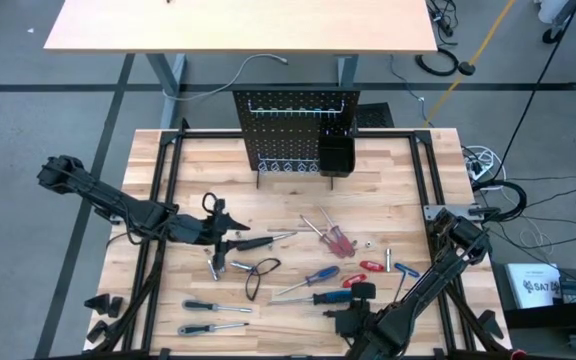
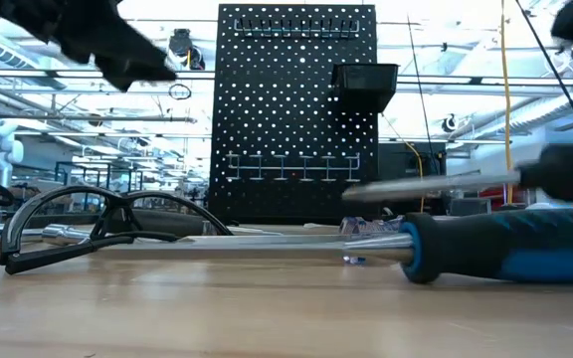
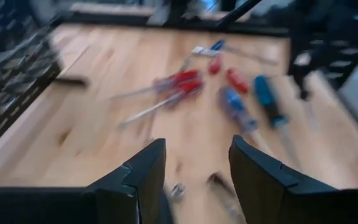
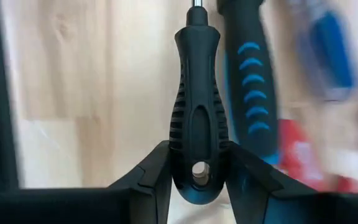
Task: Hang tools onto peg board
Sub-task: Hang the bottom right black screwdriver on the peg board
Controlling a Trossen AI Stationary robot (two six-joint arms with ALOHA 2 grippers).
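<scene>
The peg board (image 1: 296, 130) stands upright at the table's far middle, with a black bin (image 1: 335, 155) on its right side. Screwdrivers with red (image 1: 336, 238), blue (image 1: 318, 274) and black-and-blue (image 1: 320, 297) handles lie on the wood, next to a black loop (image 1: 260, 275). At the near right, my right gripper (image 1: 360, 293) is shut on a black-handled screwdriver (image 4: 194, 93). My left gripper (image 1: 218, 225) hovers open over the table's left middle, and nothing is between its fingers (image 3: 145, 180). My right gripper pinches the butt end (image 4: 194, 155) of the black handle between its two fingers, coming steeply from above. The screwdriver is lifted clear of the table and about level. Its shaft (image 2: 426, 184) points toward the table's left, above the black-and-blue screwdriver (image 2: 505, 249).
Two more screwdrivers (image 1: 213, 308) lie at the near left. Small silver bits (image 1: 223, 262) are scattered below the left gripper. The peg board's hook rows (image 2: 291, 167) and the bin (image 2: 364, 88) face the near side. Black frame rails (image 1: 163, 180) run along both table sides.
</scene>
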